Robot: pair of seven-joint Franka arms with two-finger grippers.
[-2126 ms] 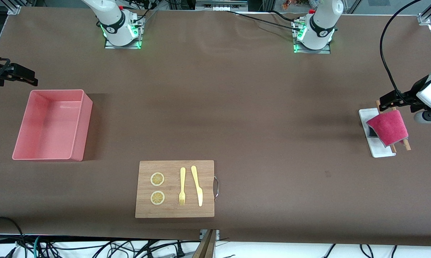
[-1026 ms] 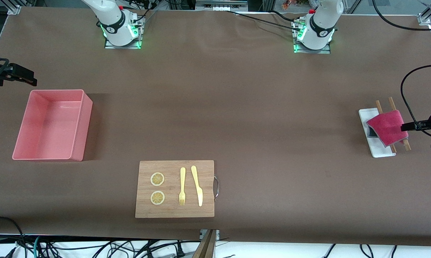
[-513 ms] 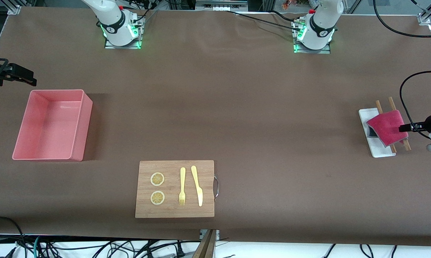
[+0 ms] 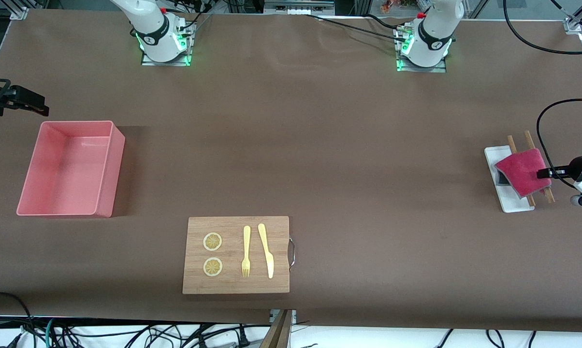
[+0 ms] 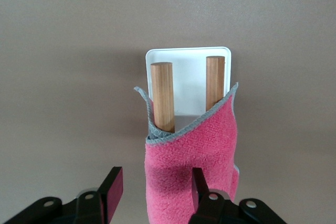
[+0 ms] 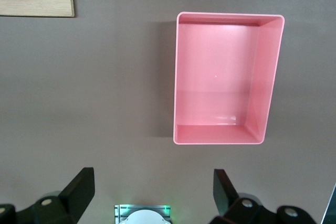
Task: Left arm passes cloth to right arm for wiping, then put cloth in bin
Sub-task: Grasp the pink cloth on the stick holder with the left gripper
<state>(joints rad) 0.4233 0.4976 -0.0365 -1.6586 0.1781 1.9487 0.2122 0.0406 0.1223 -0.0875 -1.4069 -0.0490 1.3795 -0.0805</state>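
Under cloth (image 5: 194, 153), pegs' (image 5: 162, 95) lower ends

A wooden cutting board (image 4: 236, 254) carries 2 lemon slices (image 4: 212, 254), a fork (image 4: 246, 251) and a knife (image 4: 266, 250).

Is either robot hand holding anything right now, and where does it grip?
Nothing is held yet. The left gripper stands open around the cloth's lower edge; the right gripper waits open above the bin.

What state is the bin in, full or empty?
Empty. The bin shows only its bare pink floor in the right wrist view; the cloth hangs on the wooden pegs at the left arm's end.
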